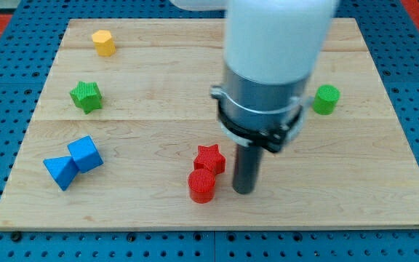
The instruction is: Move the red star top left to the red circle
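Note:
The red star (210, 159) sits near the board's bottom middle, touching the red circle (201, 185), which lies just below and slightly to its left. My tip (244, 191) rests on the board just to the right of both red blocks, a small gap from the red circle. The arm's white and grey body hangs over the board's middle and top.
A yellow block (103, 43) stands at the top left. A green star (86, 96) is at the left. A blue cube (86, 153) and a blue triangle (60, 171) touch at the bottom left. A green cylinder (326, 100) is at the right. The wooden board (384, 182) lies on a blue pegboard.

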